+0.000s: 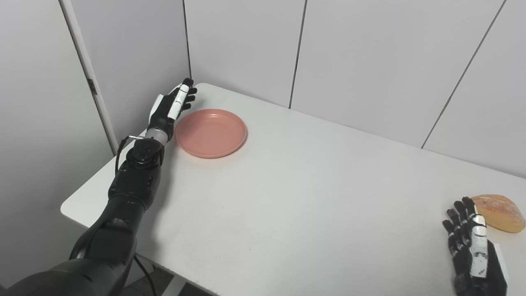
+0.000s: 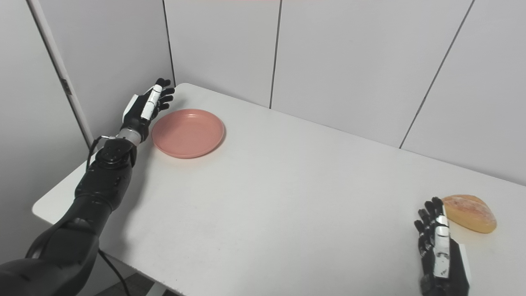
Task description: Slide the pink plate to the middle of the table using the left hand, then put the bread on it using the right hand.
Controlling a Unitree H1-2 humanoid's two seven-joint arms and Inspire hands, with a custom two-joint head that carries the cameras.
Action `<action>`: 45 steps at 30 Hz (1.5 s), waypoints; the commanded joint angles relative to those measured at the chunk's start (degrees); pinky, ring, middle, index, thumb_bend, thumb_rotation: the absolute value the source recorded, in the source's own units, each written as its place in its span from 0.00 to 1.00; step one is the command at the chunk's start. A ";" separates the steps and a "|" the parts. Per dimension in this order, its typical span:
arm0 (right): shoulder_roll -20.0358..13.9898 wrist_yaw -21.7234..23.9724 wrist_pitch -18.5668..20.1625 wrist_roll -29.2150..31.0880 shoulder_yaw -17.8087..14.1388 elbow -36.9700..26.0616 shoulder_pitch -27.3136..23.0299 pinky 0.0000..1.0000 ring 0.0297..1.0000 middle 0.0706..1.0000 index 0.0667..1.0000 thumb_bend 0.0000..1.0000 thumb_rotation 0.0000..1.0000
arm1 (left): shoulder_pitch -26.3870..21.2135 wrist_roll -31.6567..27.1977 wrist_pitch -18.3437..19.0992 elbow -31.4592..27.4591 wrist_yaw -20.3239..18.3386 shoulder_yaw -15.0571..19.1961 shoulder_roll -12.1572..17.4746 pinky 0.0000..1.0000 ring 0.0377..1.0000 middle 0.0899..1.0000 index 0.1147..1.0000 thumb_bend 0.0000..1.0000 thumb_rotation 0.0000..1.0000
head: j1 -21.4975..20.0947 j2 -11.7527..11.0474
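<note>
round pink plastic plate (image 1: 211, 132) lay just right of left hand (image 1: 170, 107), fingers extended, apart; golden-brown bread loaf (image 1: 498, 212) just beyond right hand (image 1: 472, 242), fingers straight, empty.

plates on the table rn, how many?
1. The pink plate sits near the table's far-left corner, beside the left robot hand. Nothing looks hidden.

- White table (image 1: 312, 197) fills the view, its top matte and plain, with rounded corners at the far left and near left.
- Pale grey wall panels (image 1: 370, 53) stand right behind it, split by thin dark seams.
- A lighter vertical strip (image 1: 88, 78) runs down the left wall.
- Dark floor (image 1: 152, 285) peeks in below the table's near edge.
- Light is soft and even, with faint shadows.
</note>
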 commanded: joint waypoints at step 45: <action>-0.56 -0.55 6.03 0.21 0.27 -7.55 0.08 1.00 1.00 1.00 1.00 0.45 1.00 | -7.11 0.95 -7.57 15.73 0.65 -2.05 5.03 0.94 0.90 0.89 0.87 0.67 1.00 | 1.35 0.52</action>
